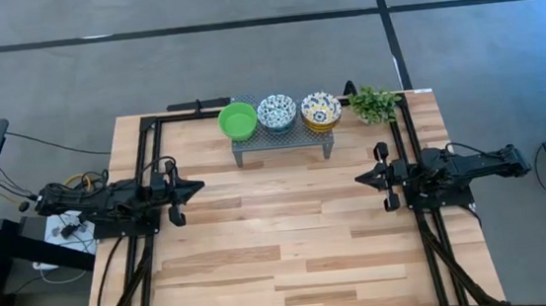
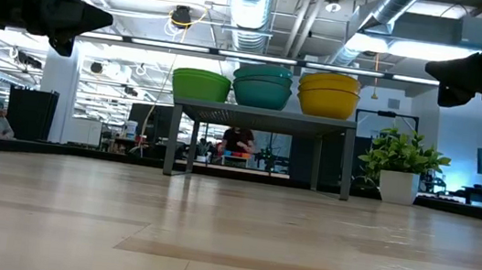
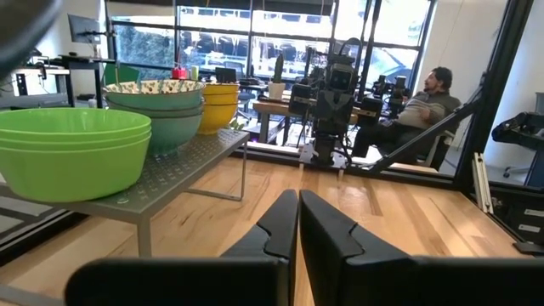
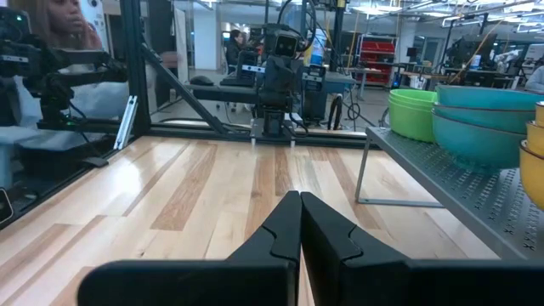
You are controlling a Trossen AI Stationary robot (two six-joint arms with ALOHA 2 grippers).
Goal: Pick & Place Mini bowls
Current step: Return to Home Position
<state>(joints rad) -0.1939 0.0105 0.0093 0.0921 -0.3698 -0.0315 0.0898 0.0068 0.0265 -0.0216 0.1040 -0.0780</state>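
The placing looks finished. All the mini bowls in view sit on the grey rack at the far middle of the table, sorted by kind into three piles. The green stack is on the left, the blue-patterned stack in the middle, and the yellow-patterned stack on the right, just beside the plant. No bowl lies on the bare wood.

By my reading, all that is left is for the arms to settle at rest, and they seem nearly there. The left gripper hangs over the table's left side and the right gripper over its right. Both are well apart from the rack, each with its fingers pressed together on nothing.

The high view shows only each pile's top bowl and its pattern. The low view gives the sides instead: layered rims, and teal and yellow outer walls. Two bowls per pile seems likely, though the rims sit too close to count surely. The wrist views show the fingertips meeting.
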